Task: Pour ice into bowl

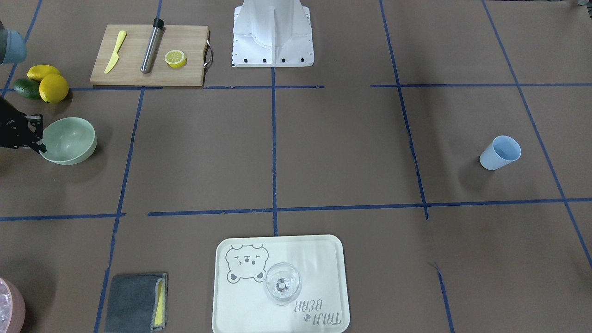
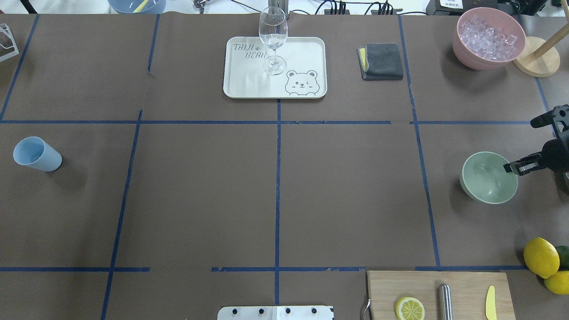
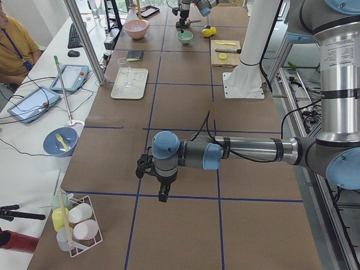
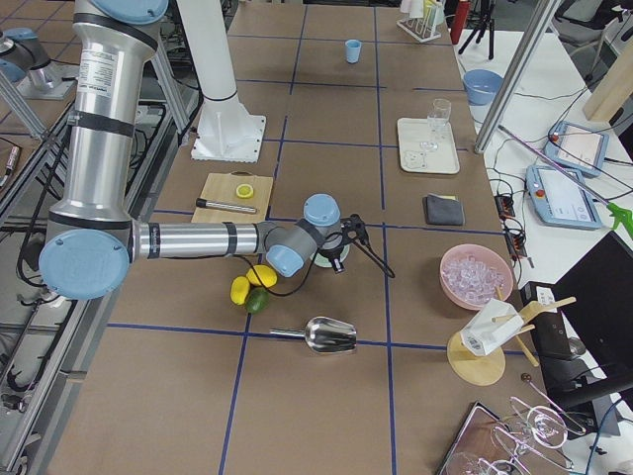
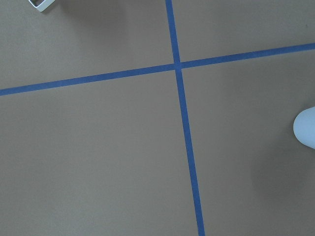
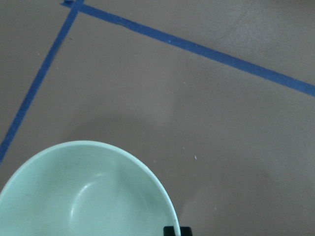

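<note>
The pale mint-green bowl (image 2: pixel 489 177) stands at the table's right side and holds nothing; it also fills the lower left of the right wrist view (image 6: pixel 88 196). My right gripper (image 2: pixel 511 168) reaches in from the right edge and sits on the bowl's near rim, its jaws seemingly pinched on it. One black fingertip (image 6: pixel 177 230) shows just outside the rim. The ice (image 2: pixel 489 34) lies heaped in a pink container (image 2: pixel 464 51) at the far right. My left gripper (image 3: pixel 163 194) hangs over bare table at the left end; I cannot tell whether it is open or shut.
A light blue cup (image 2: pixel 36 154) stands far left. Along the far edge are a tray (image 2: pixel 249 84) with a wine glass (image 2: pixel 273 35) and a grey cloth (image 2: pixel 382 61). Lemons (image 2: pixel 541 257) and a cutting board (image 2: pixel 466 284) lie near right. A metal scoop (image 4: pixel 331 336) rests beyond them.
</note>
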